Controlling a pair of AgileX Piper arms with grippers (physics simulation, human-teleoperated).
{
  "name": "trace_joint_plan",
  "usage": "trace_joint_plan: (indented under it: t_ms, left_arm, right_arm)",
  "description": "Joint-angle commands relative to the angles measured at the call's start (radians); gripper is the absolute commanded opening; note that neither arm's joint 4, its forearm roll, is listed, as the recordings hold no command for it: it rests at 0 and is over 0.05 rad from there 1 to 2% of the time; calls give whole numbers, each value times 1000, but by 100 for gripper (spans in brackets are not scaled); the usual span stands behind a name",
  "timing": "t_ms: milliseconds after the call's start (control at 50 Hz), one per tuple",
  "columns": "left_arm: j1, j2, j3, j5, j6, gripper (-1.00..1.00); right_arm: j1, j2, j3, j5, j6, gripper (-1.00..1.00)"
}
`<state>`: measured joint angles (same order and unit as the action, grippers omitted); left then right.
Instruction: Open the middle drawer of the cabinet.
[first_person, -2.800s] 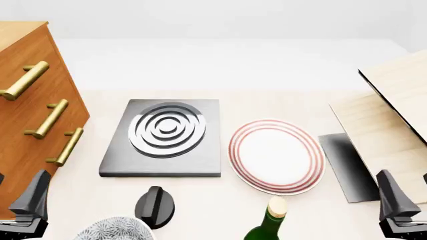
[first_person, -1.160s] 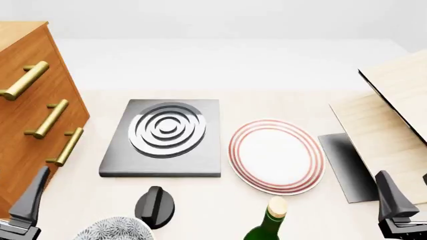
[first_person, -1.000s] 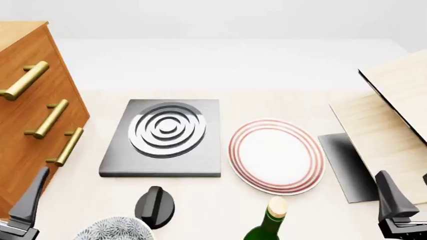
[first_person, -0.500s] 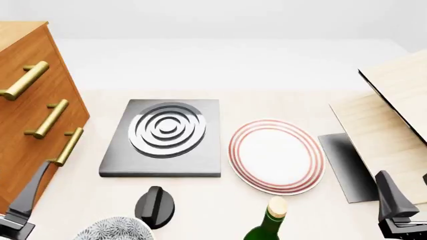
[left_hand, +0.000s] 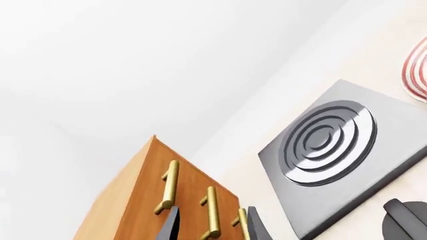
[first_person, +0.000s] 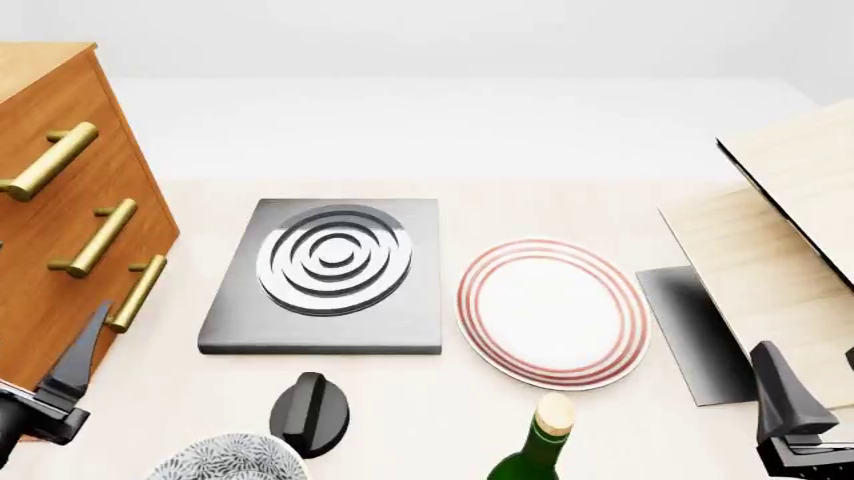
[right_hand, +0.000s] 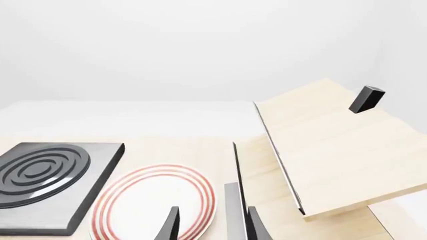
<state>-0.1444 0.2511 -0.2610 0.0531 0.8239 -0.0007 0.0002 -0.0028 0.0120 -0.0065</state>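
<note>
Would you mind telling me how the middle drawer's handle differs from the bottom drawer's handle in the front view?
The middle drawer's handle sits higher on the cabinet and looks longer than the bottom drawer's handle. The left gripper is nearer the bottom one, touching neither. Both are brass bars on closed drawers.

The pale counter (first_person: 400, 410) carries the cabinet (first_person: 54, 270) at nine o'clock, a grey ringed slab (first_person: 331, 275) centrally, a red-rimmed plate (first_person: 553, 312) beside it, and beige boards (first_person: 761, 270) at three o'clock.
</note>
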Motion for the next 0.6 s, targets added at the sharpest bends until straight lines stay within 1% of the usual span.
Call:
trace_joint_plan:
  t_ms: [20, 180, 280, 440, 480, 520, 600]
  left_arm:
    - [22, 68, 23, -65, 31, 100]
    - [26, 133, 51, -142, 62, 100]
    - [9, 145, 59, -148, 86, 100]
    - [0, 214, 82, -213, 115, 100]
    - [12, 225, 85, -225, 119, 100]
    - [13, 244, 108, -256, 145, 100]
    - [17, 255, 113, -261, 154, 100]
  right_arm:
    - [0, 0, -1, -3, 1, 100]
    - [0, 0, -1, -3, 1, 100]
    - [0, 0, -1, -3, 1, 100]
    - [0, 0, -1, -3, 1, 100]
    - [0, 0, -1, -3, 1, 100]
    - [0, 0, -1, -3, 1, 100]
    - [0, 0, -1, -3, 1, 100]
